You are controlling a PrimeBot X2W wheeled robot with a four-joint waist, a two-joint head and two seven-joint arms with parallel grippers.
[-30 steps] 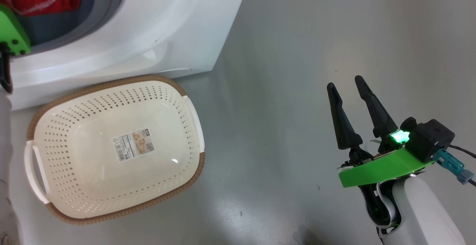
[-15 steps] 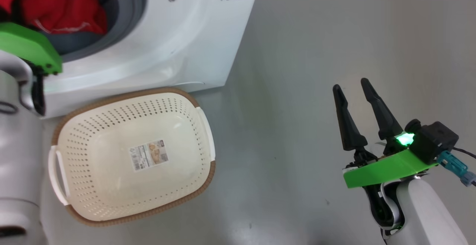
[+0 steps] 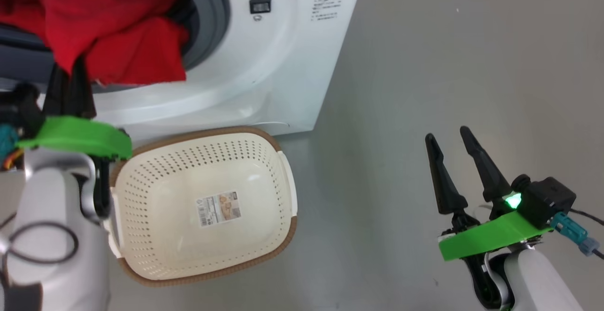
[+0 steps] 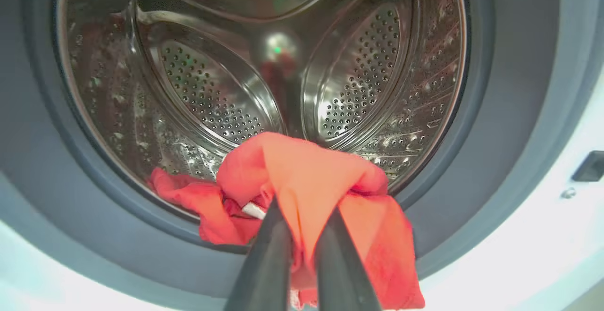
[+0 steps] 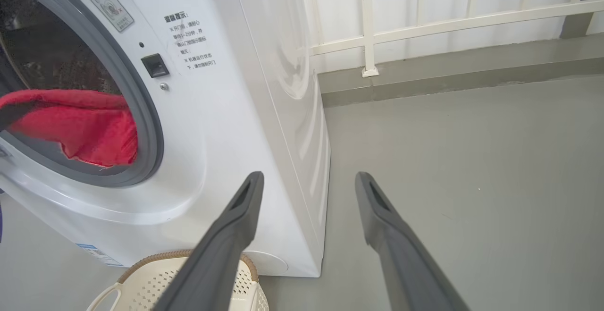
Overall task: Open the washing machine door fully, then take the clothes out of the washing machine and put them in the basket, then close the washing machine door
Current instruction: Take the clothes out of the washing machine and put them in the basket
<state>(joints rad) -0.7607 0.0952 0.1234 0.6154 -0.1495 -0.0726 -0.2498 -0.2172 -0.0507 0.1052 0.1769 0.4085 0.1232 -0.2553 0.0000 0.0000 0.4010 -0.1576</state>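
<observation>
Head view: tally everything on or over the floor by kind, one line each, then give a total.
washing machine: 1
basket: 1
clothes, one red bundle, garments not separable: 1
pincers: 2, the left pincer shut on the clothes, the right pincer open
Total: 5

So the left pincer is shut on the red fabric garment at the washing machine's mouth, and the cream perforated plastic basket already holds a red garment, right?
No. The cream perforated plastic basket holds no garment: in the head view its floor is bare apart from a paper label. The left pincer is shut on the red fabric garment at the white washing machine's mouth.
</observation>
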